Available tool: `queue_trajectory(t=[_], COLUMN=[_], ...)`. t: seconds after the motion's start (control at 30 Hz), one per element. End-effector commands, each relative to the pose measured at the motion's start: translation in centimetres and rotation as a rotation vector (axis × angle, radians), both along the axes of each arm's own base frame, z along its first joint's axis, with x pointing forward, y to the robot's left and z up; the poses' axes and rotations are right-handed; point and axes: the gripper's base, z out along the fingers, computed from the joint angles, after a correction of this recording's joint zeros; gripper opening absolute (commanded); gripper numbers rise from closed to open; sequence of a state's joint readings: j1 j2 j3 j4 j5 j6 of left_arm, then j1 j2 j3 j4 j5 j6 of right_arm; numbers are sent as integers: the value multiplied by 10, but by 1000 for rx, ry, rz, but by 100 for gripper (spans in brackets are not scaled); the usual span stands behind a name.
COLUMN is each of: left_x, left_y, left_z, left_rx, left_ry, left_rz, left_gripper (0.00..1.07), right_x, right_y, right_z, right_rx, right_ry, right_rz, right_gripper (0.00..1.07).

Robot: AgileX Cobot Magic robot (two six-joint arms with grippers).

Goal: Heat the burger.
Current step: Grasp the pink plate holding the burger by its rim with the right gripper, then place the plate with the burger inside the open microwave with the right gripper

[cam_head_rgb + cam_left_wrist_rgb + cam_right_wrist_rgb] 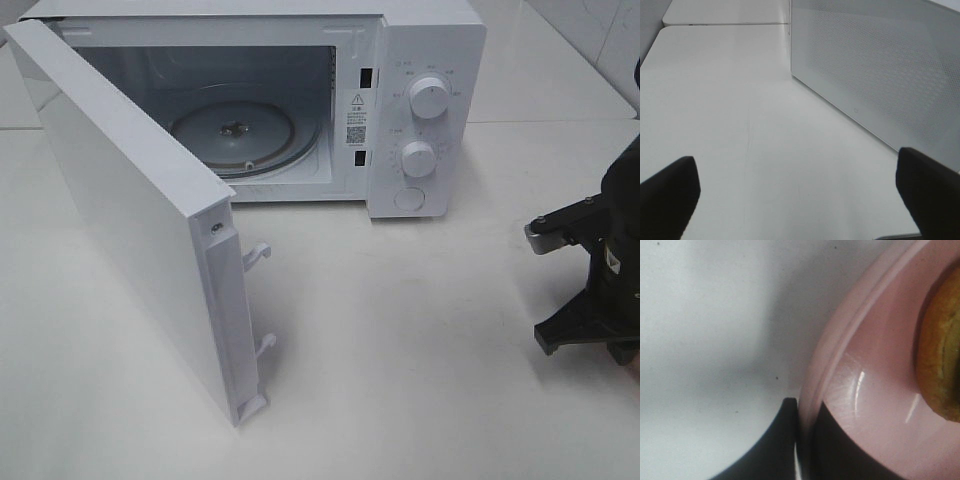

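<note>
Currently, right gripper (pixel 804 412): closed on the rim of the pink plate (pixel 875 390), one finger on each side of it.
Burger (pixel 942 350): on that plate, near the pinched rim; only its bun edge shows.
Left gripper (pixel 799 192): spread wide, holding nothing, above the table (pixel 715 100) beside the microwave door (pixel 880 75).
Right arm (pixel 610 260): at the table's right side, well apart from the microwave (pixel 430 100).
Microwave: door swung open, glass turntable (pixel 235 130) visible inside.
</note>
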State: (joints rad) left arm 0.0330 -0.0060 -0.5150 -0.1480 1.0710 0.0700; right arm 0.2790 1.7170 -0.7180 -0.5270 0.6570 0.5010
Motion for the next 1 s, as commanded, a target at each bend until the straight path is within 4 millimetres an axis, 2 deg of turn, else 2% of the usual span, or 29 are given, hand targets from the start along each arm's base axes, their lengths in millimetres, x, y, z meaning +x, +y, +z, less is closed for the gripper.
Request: queue_trajectory(t=[0.03, 0.43, 1.0], left_x=[-2, -2, -2], left_y=[0, 0, 0], left_z=[0, 0, 0], left_rx=[0, 0, 0], left_ry=[-21, -21, -21], left_rz=[4, 4, 4], left_gripper=[100, 100, 100], right_x=[-3, -14, -34], right_y=[-2, 14, 33], right_z=[6, 27, 56], right_rx=[-61, -160, -186], right_ry=[-5, -27, -64], right_rz=[6, 76, 172], right_gripper=[0, 0, 0])
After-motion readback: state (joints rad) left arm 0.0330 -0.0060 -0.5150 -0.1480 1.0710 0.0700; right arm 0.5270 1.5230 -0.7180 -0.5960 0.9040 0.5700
